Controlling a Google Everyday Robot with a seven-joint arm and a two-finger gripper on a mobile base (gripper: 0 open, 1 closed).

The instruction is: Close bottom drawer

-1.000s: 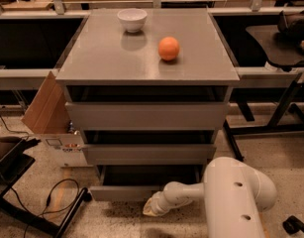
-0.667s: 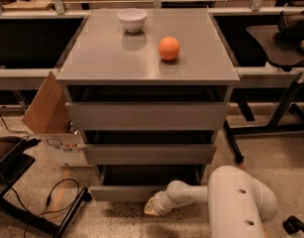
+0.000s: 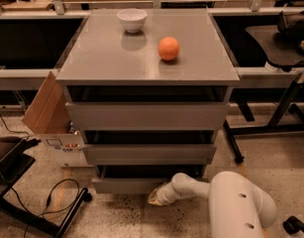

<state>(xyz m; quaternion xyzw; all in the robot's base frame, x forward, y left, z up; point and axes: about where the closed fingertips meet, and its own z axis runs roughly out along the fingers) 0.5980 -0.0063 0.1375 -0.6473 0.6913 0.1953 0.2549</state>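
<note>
The bottom drawer (image 3: 123,185) is the lowest, narrowest grey front of the cabinet, near the floor, pulled out a little with a dark gap above it. My white arm (image 3: 230,202) reaches in from the lower right. My gripper (image 3: 155,196) is at the drawer front's lower right edge, close to the floor.
Two wider grey drawers (image 3: 146,115) sit above. A white bowl (image 3: 131,20) and an orange (image 3: 169,48) rest on the cabinet top (image 3: 102,58). A cardboard box (image 3: 50,118) leans at the left. Cables (image 3: 52,202) and a black stand lie on the floor at lower left. A desk frame (image 3: 275,128) stands right.
The arm has shifted slightly right and the gripper stays against the bottom drawer's front; the drawer has been pushed further in.
</note>
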